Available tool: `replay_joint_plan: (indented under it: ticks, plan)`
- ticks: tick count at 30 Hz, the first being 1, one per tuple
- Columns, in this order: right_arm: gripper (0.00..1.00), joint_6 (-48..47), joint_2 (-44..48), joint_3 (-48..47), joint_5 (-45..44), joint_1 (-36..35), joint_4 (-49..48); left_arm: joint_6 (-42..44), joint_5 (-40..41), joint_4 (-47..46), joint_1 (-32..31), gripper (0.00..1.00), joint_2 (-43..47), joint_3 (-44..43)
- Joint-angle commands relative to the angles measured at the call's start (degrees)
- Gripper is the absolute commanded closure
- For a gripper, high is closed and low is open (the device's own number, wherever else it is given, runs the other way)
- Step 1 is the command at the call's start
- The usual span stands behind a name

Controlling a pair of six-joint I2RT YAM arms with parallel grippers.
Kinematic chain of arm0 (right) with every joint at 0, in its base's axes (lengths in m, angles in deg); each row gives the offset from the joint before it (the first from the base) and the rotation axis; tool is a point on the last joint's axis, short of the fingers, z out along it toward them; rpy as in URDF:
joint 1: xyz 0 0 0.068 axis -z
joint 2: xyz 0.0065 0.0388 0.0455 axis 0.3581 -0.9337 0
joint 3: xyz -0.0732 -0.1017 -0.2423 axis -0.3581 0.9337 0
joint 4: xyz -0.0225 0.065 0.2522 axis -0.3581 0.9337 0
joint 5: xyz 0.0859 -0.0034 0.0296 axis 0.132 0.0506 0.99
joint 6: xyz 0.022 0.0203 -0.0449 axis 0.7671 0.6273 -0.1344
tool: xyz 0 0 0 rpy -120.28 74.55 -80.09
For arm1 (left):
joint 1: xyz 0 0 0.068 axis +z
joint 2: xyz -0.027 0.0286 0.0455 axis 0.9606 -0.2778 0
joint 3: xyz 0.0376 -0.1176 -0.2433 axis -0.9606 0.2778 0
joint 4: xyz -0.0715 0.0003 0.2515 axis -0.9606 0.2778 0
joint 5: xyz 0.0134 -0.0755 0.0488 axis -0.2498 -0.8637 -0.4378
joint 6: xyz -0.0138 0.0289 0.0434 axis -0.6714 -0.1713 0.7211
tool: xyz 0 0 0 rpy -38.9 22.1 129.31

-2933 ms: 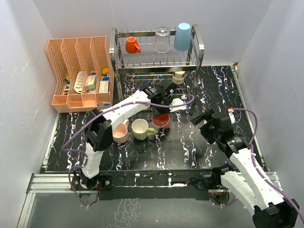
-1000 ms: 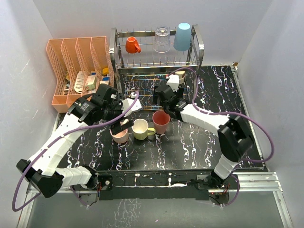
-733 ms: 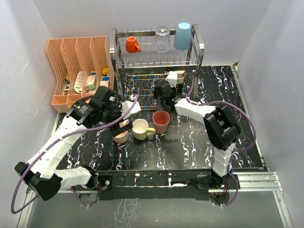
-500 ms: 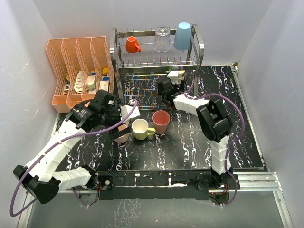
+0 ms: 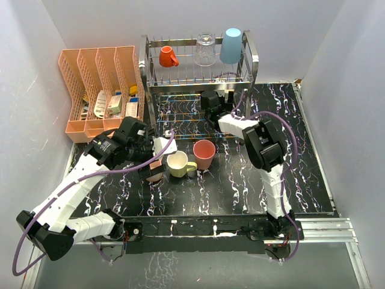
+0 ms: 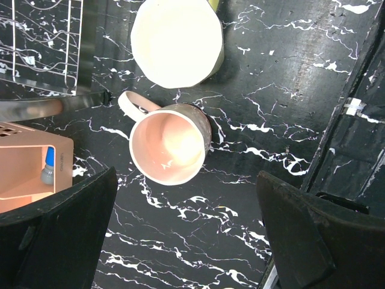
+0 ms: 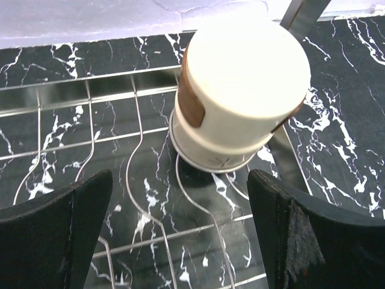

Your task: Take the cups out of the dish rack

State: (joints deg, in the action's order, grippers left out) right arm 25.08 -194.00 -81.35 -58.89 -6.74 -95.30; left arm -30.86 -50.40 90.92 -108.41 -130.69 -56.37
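Observation:
The chrome dish rack (image 5: 252,60) stands at the back. On its upper tier sit an orange mug (image 5: 168,58), a clear glass (image 5: 205,50) and a light blue tumbler (image 5: 231,46). A cream-white cup (image 7: 240,84) stands upside down on the lower tier wires (image 7: 138,198). My right gripper (image 7: 180,235) is open just short of that cup, which lies beyond the fingertips. On the table stand a pink mug (image 6: 168,150), a yellow mug (image 5: 178,164) and a salmon-red cup (image 5: 204,153). My left gripper (image 6: 186,241) hangs open above the table beside the pink mug, holding nothing.
A peach slotted organizer (image 5: 99,90) holding small items stands at the back left, close to the rack. White walls close in the left, right and back. The black marbled table (image 5: 240,186) ends at a metal rail (image 5: 198,227) by the arm bases.
My right gripper has moved further back into the rack's lower tier toward the upside-down cup. My left gripper has moved up and left over the pink mug.

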Motion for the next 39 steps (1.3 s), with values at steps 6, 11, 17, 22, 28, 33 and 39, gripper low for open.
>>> replay_joint_plan:
  ticks: [6,11,17,22,28,33,39]
  plan:
    - [0.02,-3.2,-3.08,-7.94,-2.29,3.56,-4.4,1.24,-3.55,0.37,0.44,0.03,1.17,0.76]
    - [0.02,-4.93,-6.42,-12.47,-1.93,4.41,-3.73,1.45,-4.16,-0.02,0.44,0.03,1.05,0.85]
    - [0.02,-8.53,-10.85,-17.84,-2.26,4.69,-4.55,2.1,-4.4,0.38,0.44,0.03,1.44,1.08]
    - [0.07,-10.26,-11.51,-17.91,-2.86,4.79,-6.92,2.43,-4.28,0.73,0.44,0.03,1.66,1.61]
    - [0.32,-9.63,-7.55,-11.38,-1.25,4.15,-11.49,2.73,-4.39,0.71,0.44,0.03,1.78,1.98]
    - [0.54,-11.88,-4.37,-8.08,-0.49,2.78,-14.82,2.36,-4.18,0.1,0.44,0.03,1.48,1.61]
    - [0.62,-12.42,0.28,-1.74,-0.04,-0.16,-18.05,1.77,-4.0,0.3,0.44,0.03,1.48,0.59]
